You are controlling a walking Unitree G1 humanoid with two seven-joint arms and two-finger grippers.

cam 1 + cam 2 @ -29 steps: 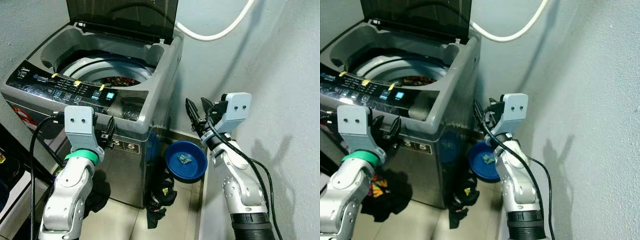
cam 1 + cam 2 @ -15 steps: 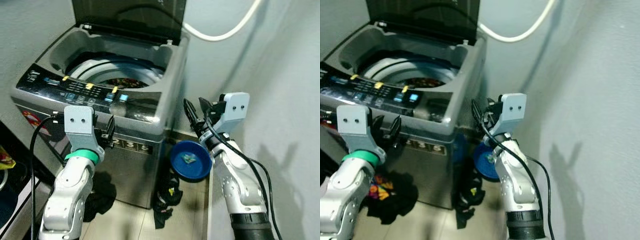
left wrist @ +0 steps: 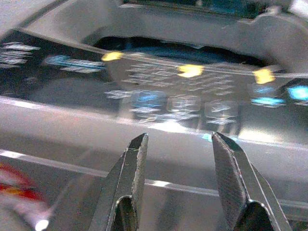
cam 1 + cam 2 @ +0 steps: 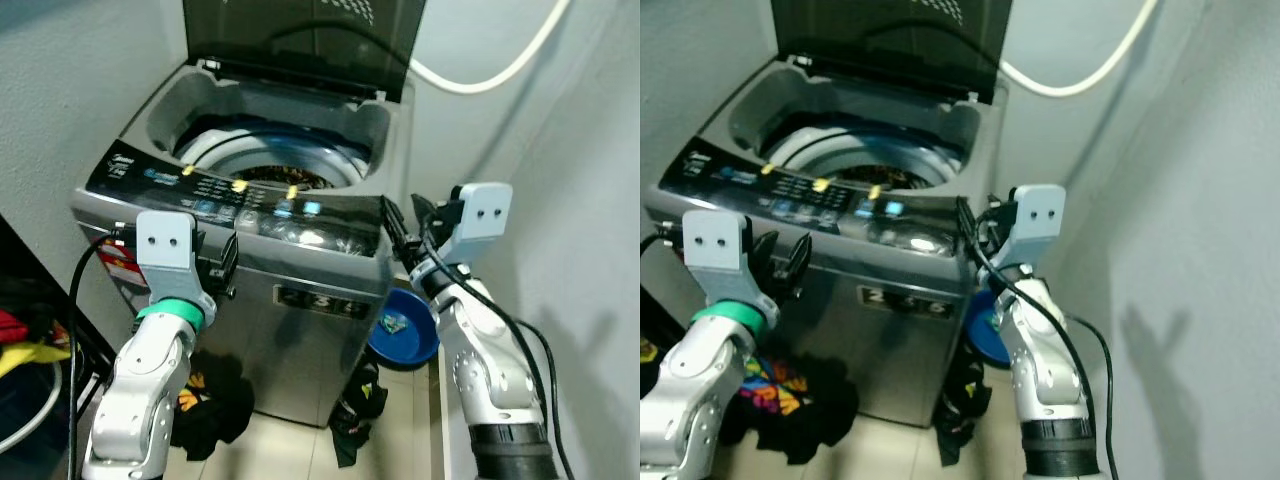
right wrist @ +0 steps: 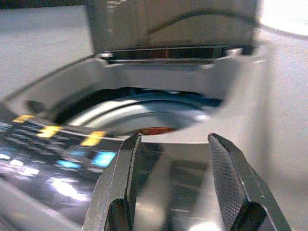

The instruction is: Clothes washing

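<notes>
A grey top-loading washing machine stands before me with its dark lid raised. Dark patterned clothes lie in its drum. The black control panel runs along its front edge. My left gripper is open, held just in front of the machine's front left corner. My right gripper is open beside the machine's front right corner. In the left wrist view the open fingers face the panel's buttons. The right wrist view looks between open fingers toward the drum opening.
A blue bowl lies on the floor right of the machine. Dark clothes lie on the floor at the machine's left foot and right foot. A white hose runs along the back wall. Walls stand close on both sides.
The camera has swung left and drawn closer, so the machine now sits more central. Both grippers stay open and now stand by the machine's front corners.
</notes>
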